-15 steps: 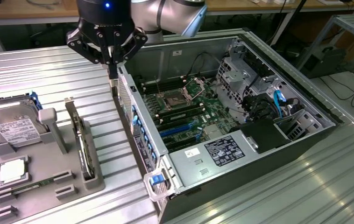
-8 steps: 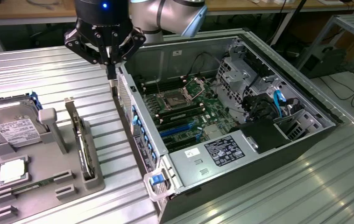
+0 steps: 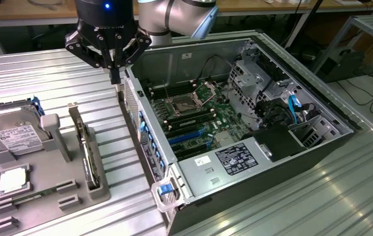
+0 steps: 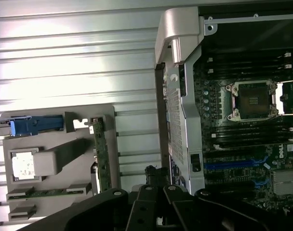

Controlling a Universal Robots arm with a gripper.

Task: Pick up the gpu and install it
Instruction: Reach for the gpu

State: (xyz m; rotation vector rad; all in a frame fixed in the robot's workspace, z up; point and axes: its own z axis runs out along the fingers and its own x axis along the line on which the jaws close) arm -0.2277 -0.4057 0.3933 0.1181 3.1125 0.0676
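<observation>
Black, thin, flat rectangular gpu (image 3: pixel 83 145) with silver end bracket: stands on edge in a grey plastic holder tray (image 3: pixel 48 169) beside the open metal computer case (image 3: pixel 134 105), presumably so its top edge is graspable. Black claw (image 3: pixel 114 73): clenched, empty, hovering just outside the case's perforated wall.

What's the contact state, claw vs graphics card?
Apart. Exterior view: claw hangs at the computer case's edge; graphics card stands in the grey holder, bare table between.
</observation>
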